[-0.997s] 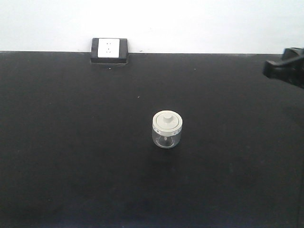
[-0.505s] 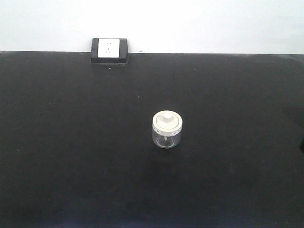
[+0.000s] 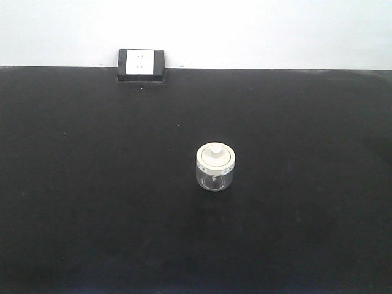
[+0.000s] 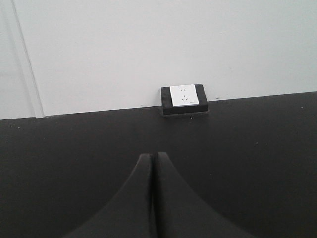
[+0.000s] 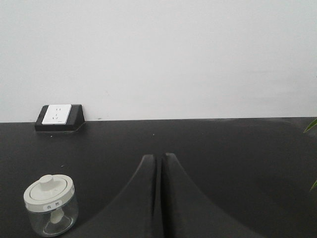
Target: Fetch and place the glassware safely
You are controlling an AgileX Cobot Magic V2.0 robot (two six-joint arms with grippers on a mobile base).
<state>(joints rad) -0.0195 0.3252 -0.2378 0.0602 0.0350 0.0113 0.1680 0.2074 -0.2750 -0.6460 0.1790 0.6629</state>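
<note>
The glassware, a squat clear jar with a cream-white knobbed lid, stands upright on the black table near its middle. It also shows at the lower left of the right wrist view, the glassware well to the left of my right gripper, which is shut with nothing in it. My left gripper is shut too and holds nothing; the jar is out of its view. Neither gripper appears in the front view.
A white wall socket in a black housing sits at the table's back edge against the white wall, also seen as the socket and the socket. A green leaf tip pokes in at the right.
A dark gripper that stood at the right edge of the front view one second ago has drawn out of that view. The jar has not moved.
</note>
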